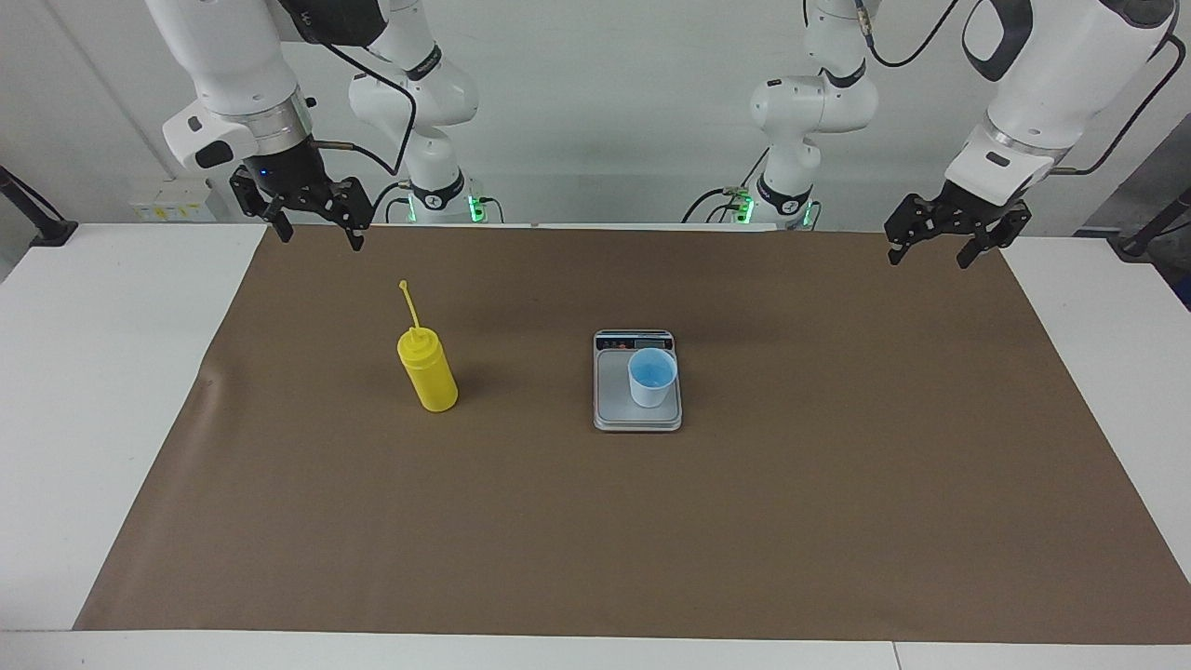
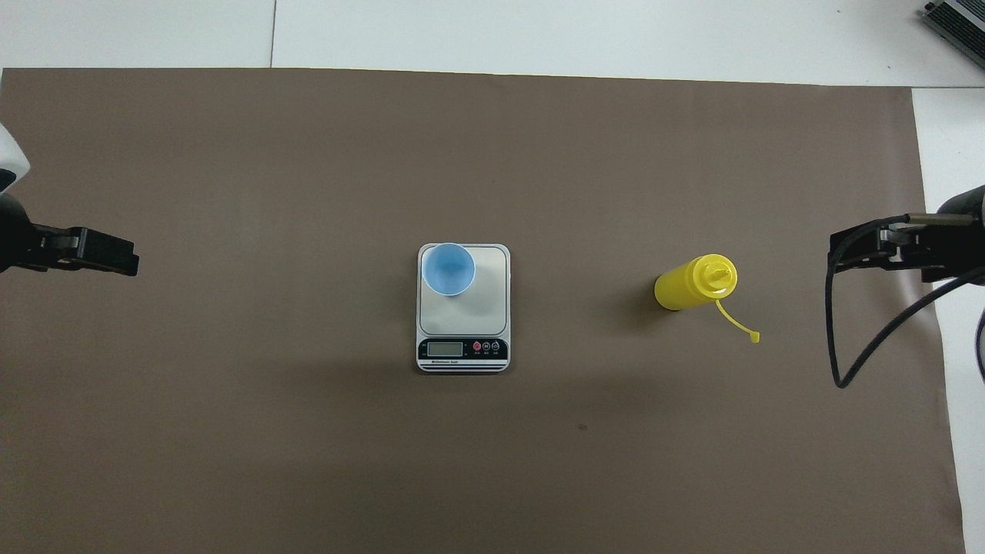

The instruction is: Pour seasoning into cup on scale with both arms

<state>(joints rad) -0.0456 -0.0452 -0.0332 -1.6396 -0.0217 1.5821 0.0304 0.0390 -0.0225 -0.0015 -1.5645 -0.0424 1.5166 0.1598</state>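
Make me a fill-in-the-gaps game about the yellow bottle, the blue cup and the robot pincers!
1. The cup stands on the ____.
2. The seasoning stands on the brown mat, toward the ____ arm's end of the table.
3. Both the left pincer and the right pincer hold ____.
4. The scale has its display strip on the edge ____ to the robots.

Missing words: scale; right; nothing; nearer
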